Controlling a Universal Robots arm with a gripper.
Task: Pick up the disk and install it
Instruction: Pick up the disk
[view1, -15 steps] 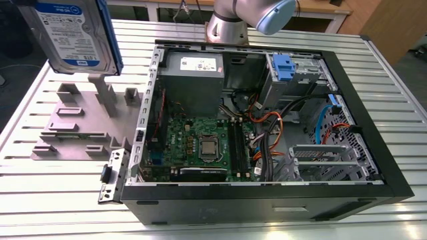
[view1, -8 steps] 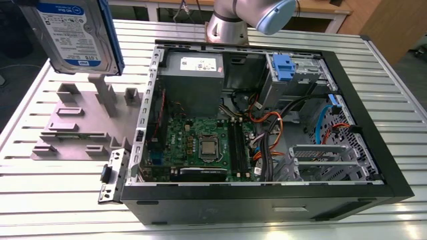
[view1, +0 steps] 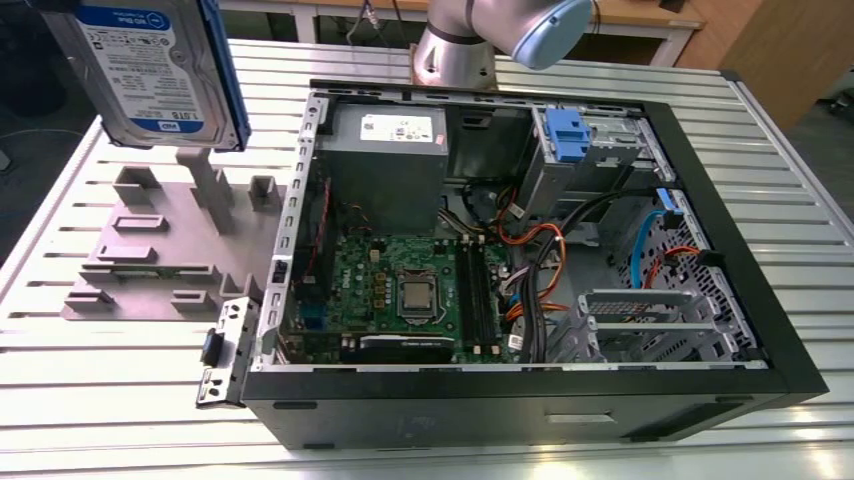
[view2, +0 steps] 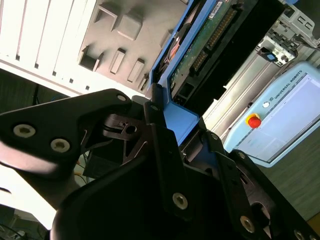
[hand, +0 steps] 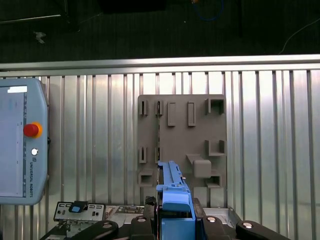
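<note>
While the disk (view1: 158, 70) is hanging in the air at the exterior view's upper left, label side facing the cam, it's sitting above the grey fixture plate (view1: 160, 250) and well apart from the open PC case (view1: 534, 250). The gripper (view2: 175, 120) is clamping on the disk. In the second wrist view its black fingers (view2: 160, 145) are pressing on both sides of the blue carrier frame (view2: 182, 122), w/ the drive's green circuit board (view2: 210, 35) facing that cam. It's looking like the grip is on the frame end rather than the metal body, but the fingers are hiding the contact, so not 100% sure.

In the first wrist view the disk is showing edge-on over the fixture plate, which is lying flat on the slatted metal table (hand: 100, 150). A teach pendant (hand: 22, 145) w/ a red stop button (hand: 31, 130) is lying on the table near the plate, not touching it.

Inside the case, a grey power supply box (view1: 387, 150) is sitting at the far end, near a bay w/ a bare blue tab (view1: 567, 135). The motherboard (view1: 400, 280) is lying exposed. The arm's base (view1: 454, 55) is standing behind the case.
</note>
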